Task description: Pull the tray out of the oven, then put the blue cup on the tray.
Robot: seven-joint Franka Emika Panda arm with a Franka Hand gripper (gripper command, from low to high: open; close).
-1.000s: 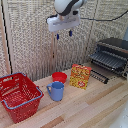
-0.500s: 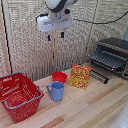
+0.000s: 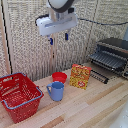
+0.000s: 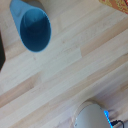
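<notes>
The light-blue cup [image 3: 56, 91] stands upright on the wooden table, its handle toward the exterior view's left; from above it shows as a blue cylinder [image 4: 34, 27]. My gripper [image 3: 58, 38] hangs high above the table, roughly over the cup and the red bowl, open and holding nothing. The oven [image 3: 114, 50] sits at the exterior view's right with its door down. Inside it, the wire tray [image 3: 107, 60] lies flat in the opening. One of my fingertips shows at the wrist view's left edge.
A red bowl [image 3: 59, 77] sits just behind the cup. An orange-yellow box [image 3: 80, 76] stands between the bowl and the oven's lowered door handle [image 3: 98, 76]. A red basket [image 3: 19, 95] fills the exterior view's left. A woven wall panel backs the table.
The gripper has drifted a little toward the exterior view's left, staying high and open. Nothing on the table has moved.
</notes>
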